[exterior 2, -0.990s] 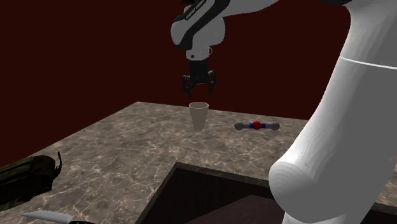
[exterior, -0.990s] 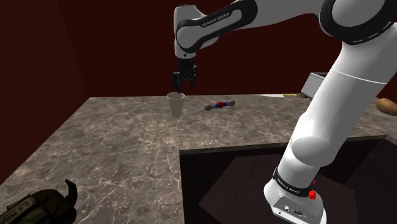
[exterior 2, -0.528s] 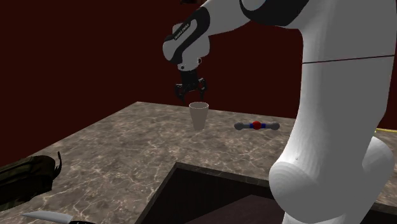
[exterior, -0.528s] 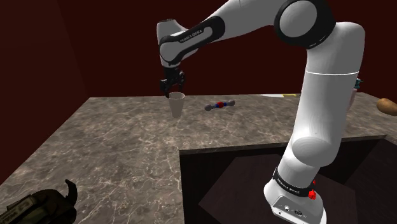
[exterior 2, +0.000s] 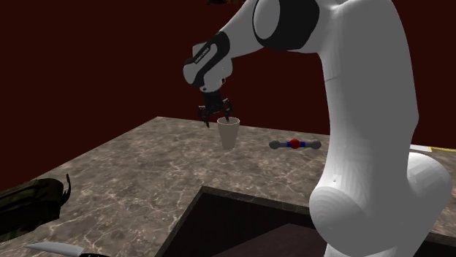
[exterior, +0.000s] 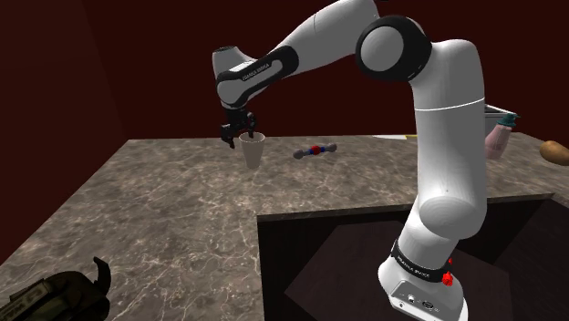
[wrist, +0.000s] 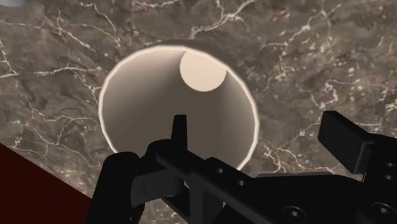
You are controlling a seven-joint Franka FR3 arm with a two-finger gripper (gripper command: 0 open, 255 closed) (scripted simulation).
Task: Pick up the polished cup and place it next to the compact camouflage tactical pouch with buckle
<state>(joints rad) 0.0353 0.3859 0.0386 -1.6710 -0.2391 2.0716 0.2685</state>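
Note:
A plain beige cup stands upright near the far edge of the marbled counter. My black gripper hangs open at the cup's rim, on the side toward the shoulder view's left. In the wrist view the gripper straddles the cup's wall: one finger is over the cup's inside, the other is outside the rim. Nothing is clasped. The dark camouflage pouch lies at the counter's near corner, far from the cup.
A small grey rod with red and blue beads lies just to the right of the cup. A dark sunken recess cuts into the counter by the stand. A pinkish bottle and a brown lump sit far right. A blade lies near the pouch.
The gripper has moved toward the shoulder view's left and come down from above the cup to its rim, staying open. The arm's upper links have swung along. The cup has not moved.

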